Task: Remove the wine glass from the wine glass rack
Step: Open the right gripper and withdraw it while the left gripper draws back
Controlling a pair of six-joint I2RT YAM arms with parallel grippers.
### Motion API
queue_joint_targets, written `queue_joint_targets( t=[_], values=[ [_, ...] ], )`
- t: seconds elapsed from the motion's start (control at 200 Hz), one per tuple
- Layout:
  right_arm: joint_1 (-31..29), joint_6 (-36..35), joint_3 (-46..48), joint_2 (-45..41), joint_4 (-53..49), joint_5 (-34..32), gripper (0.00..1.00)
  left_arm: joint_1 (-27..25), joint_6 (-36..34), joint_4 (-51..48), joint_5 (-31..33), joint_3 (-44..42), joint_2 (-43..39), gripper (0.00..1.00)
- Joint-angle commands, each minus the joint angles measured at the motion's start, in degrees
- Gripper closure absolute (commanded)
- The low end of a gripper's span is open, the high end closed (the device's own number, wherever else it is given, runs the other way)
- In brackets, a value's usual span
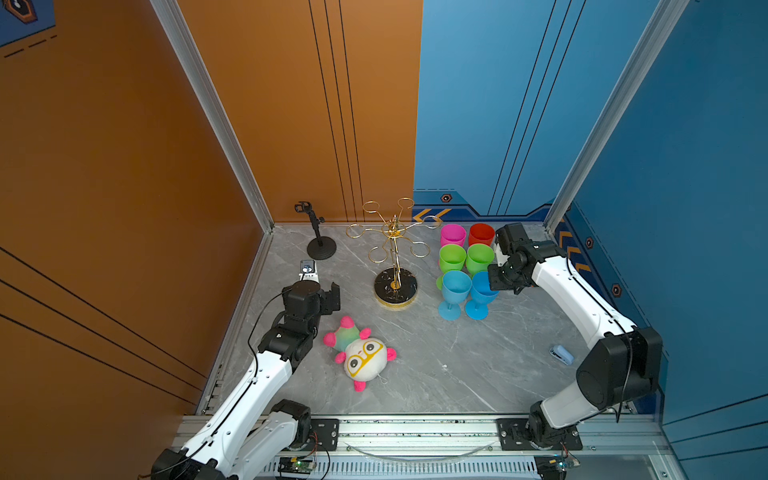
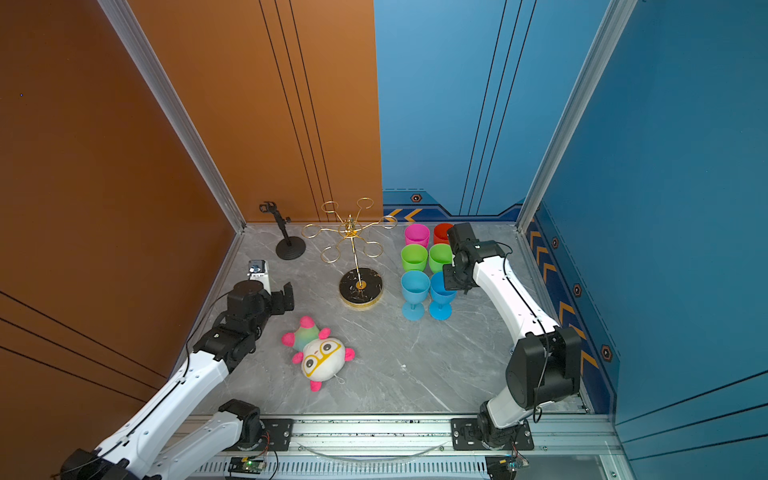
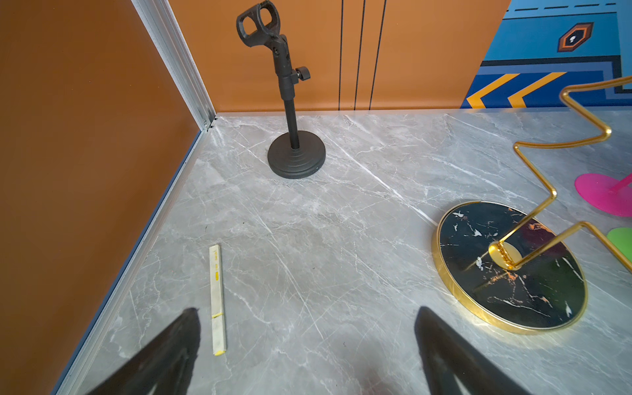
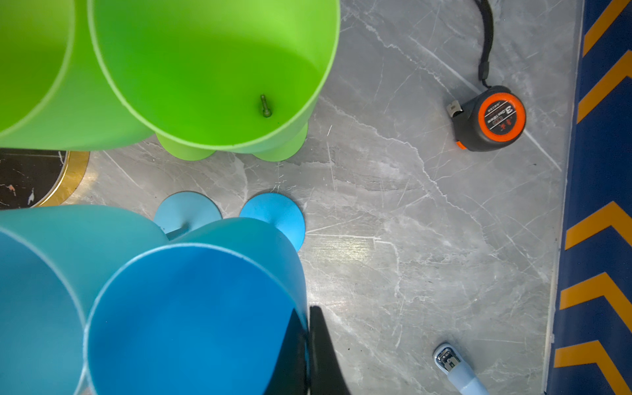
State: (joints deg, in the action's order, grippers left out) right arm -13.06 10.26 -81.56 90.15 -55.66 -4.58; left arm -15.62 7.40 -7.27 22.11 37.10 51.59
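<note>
Right now the right tool (image 4: 309,321) is clamped shut on the rim of the darker blue wine glass (image 1: 480,291), 1 finger inside the bowl and 1 outside. That glass stands upright on the worktop (image 1: 436,365), near the wine glass rack (image 1: 388,291) but apart from it. The left tool (image 3: 307,314) gapes wide and holds nothing

Through my right wrist camera I read one figure: a large 3 on the round orange-ringed label of the tape measure (image 4: 489,118). The small print beside it is too fine for me to read. My left wrist camera shows a white strip (image 3: 218,297) with yellow marks and faint lettering I cannot make out. Orange chevrons (image 4: 588,226) run along the dark blue wall band. A hexagon emblem (image 3: 576,36) sits on the blue wall.
</note>
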Motion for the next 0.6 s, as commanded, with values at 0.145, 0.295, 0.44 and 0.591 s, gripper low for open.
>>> queue_joint_targets(
  t=[0.145,0.295,0.44,0.591],
  values=[
    [0.3,-0.7,0.1,0.0,-0.8,-1.4,0.81,1.8,-0.7,1.8,1.9,-0.8,1.4,0.02],
    [0.3,-0.5,-0.8,-0.9,-1.4,-1.2,0.60,3.4,-1.4,3.6,2.4,-1.3,3.1,0.02],
    [0.6,-0.8,-1.9,-3.5,-1.0,-1.7,0.45,5.3,-2.0,9.4,2.1,-4.1,4.7,0.02],
    [1.9,-1.3,-1.0,-7.7,3.1,0.6,0.33,8.1,-2.4,14.9,0.3,-6.9,7.1,0.02]
  ],
)
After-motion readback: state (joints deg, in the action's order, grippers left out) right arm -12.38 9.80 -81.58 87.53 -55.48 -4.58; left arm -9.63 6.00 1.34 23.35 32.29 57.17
